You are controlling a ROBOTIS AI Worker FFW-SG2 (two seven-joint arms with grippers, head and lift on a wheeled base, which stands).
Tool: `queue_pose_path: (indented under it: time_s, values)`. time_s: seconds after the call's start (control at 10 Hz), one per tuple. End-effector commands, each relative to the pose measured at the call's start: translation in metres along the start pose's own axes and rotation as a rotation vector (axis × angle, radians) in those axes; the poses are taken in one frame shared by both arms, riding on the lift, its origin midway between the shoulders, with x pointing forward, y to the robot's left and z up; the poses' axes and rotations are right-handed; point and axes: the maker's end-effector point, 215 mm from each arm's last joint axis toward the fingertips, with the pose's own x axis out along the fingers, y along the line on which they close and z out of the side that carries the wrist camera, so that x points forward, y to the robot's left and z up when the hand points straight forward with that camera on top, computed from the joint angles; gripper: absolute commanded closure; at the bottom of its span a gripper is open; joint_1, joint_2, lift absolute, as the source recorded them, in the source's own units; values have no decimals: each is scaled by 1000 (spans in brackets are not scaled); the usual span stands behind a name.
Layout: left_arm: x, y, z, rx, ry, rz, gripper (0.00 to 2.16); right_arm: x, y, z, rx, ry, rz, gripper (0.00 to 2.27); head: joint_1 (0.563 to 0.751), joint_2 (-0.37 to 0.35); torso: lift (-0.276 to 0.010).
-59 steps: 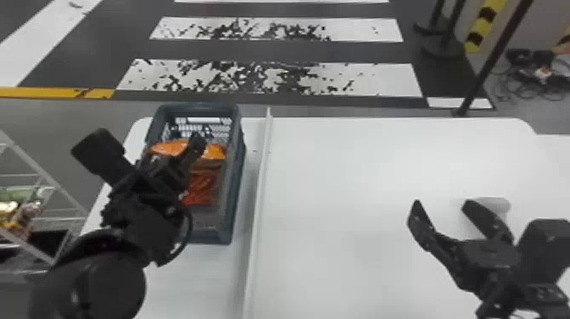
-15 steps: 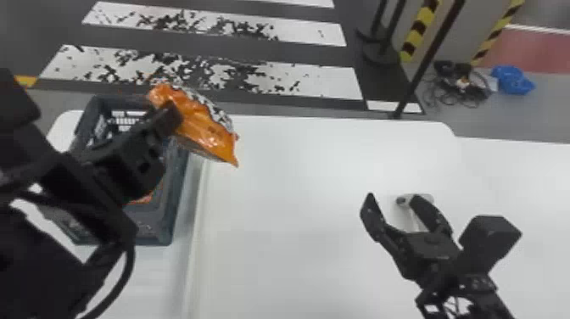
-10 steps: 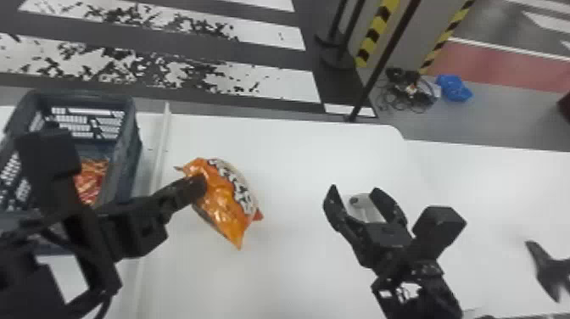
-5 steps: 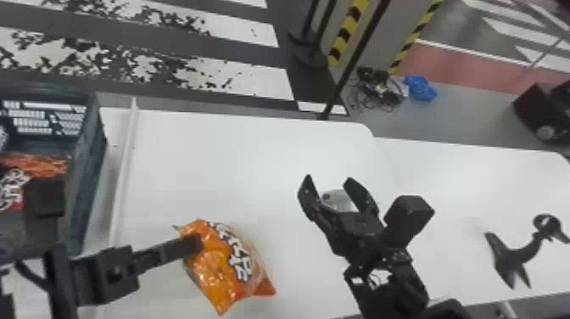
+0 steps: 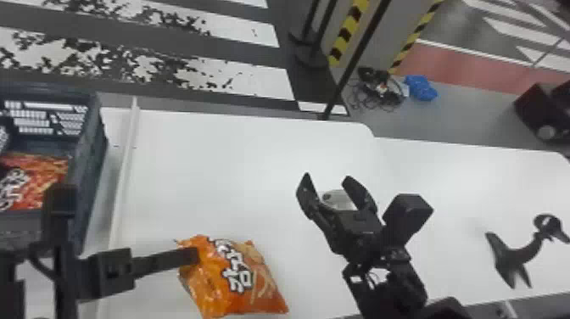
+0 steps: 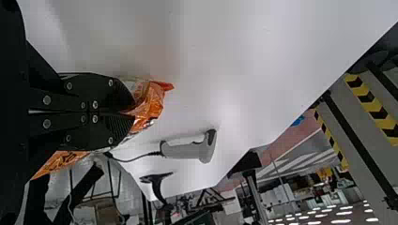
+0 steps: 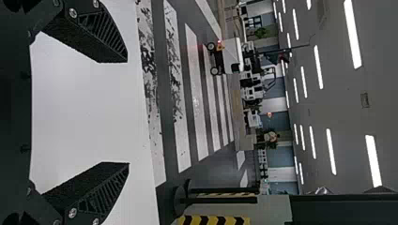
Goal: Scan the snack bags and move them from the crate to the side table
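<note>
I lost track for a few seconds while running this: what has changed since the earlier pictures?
The left gripper took hold of an orange snack bag and carried it rightward from the crate to over the white table. The head view swung right. The right gripper stays open and empty.

Head view: bold white, dark-edged lettering (image 5: 234,269) marks the orange snack bag (image 5: 271,297) toward seven o'clock — similar characters (image 5: 13,186) show on the bag (image 5: 46,176) inside the crate (image 5: 91,148), at nine.

Blocky black arms (image 5: 384,271), silver screws (image 6: 46,100), ribbed fingers (image 7: 102,32), dark cable (image 5: 40,265)
</note>
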Motion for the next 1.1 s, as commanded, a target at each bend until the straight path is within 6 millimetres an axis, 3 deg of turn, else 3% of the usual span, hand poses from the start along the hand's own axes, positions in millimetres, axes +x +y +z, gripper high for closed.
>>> queue_pose_path:
  time_s: [0.0, 0.3, 0.4, 0.5, 0.6, 0.8, 1.0]
  values:
    - [15, 15, 12, 32, 33, 55, 2051, 0, 1, 0, 1, 1, 2, 140, 695, -350, -87]
    - [48, 26, 27, 133, 87, 139, 2047, -1, -2, -1, -2, 3, -3, 140, 695, -350, -87]
    - [56, 26, 30, 177, 88, 170, 1855, -1, -2, -1, 0, 3, -3, 140, 695, -350, -87]
    - [61, 19, 38, 211, 62, 164, 684, 0, -3, -1, -2, 3, -3, 140, 695, -350, -87]
    - [62, 18, 43, 234, 47, 174, -1, 0, -2, -1, -2, 1, -3, 140, 695, -350, -87]
    - [63, 16, 72, 330, -44, 231, 36, 1, -2, 1, 2, -1, -1, 140, 695, -350, -87]
    - [57, 3, 87, 376, -109, 247, 36, 1, -1, 0, 2, -1, 3, 140, 695, -350, -87]
